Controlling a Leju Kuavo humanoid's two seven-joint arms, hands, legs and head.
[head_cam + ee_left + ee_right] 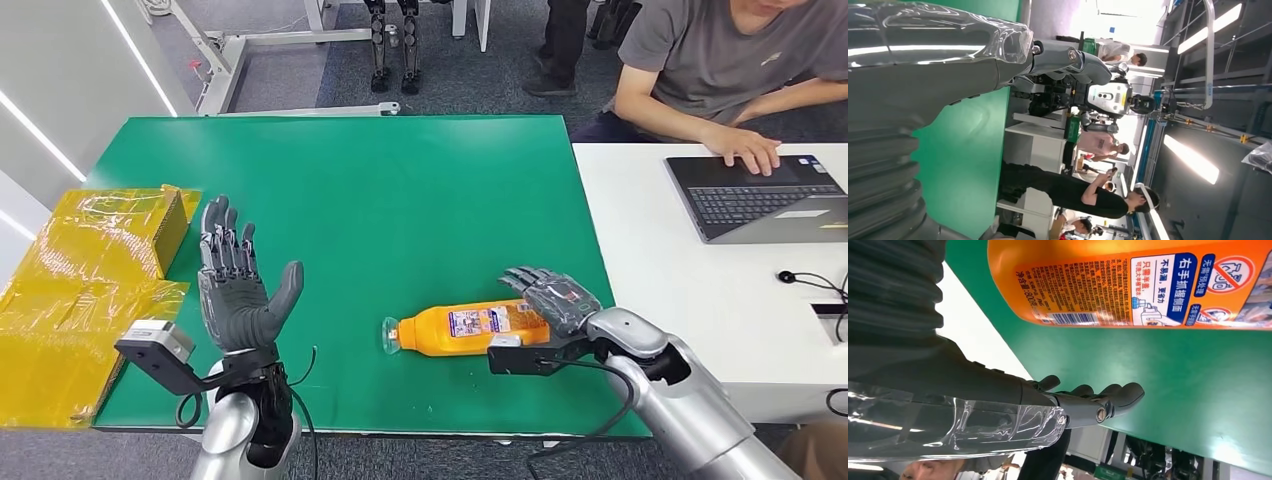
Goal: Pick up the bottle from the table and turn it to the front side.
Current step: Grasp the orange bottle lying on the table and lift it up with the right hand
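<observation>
Head view: orange labelled bottle (468, 327) lies sideways beside the empty, spread-fingered right hand (553, 298); left hand (236, 290) likewise

green table (400, 200) carries an orange bottle (465, 328) lying on its side.

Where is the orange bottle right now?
In the head view the orange bottle lies on its side on the green table, near its front edge on the robot's right, with the right hand at its base end.
</observation>
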